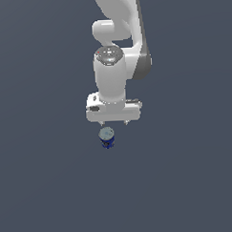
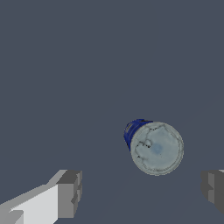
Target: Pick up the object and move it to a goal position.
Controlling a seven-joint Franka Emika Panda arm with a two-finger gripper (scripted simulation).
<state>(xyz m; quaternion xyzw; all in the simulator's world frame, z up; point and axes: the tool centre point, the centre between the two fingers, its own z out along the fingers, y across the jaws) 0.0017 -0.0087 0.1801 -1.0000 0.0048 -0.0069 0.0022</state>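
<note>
Can (image 2: 156, 148): pale silvery-grey top looks like dull metal, faint scuffy marks, slight blue tint at centre; dark-blue side (image 1: 107, 143) smooth, mildly glossy, faint label marks. Arm (image 1: 116, 65) above the can: smooth white plastic-like shell, soft sheen, grey joint sections. End effector (image 2: 142, 192) fingers (image 2: 70, 192): matt grey, blocky, ridged pad faces. Worktop (image 1: 44, 188) around the can: flat matt dark grey-blue, no texture.

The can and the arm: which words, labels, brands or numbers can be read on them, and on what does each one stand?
No text can be read.
Can: faint marks on the pale round top and on the blue side, too blurred to read.
Arm: plain white, with only a small reddish mark on one joint cap, not readable.
End effector: no label visible.
</note>
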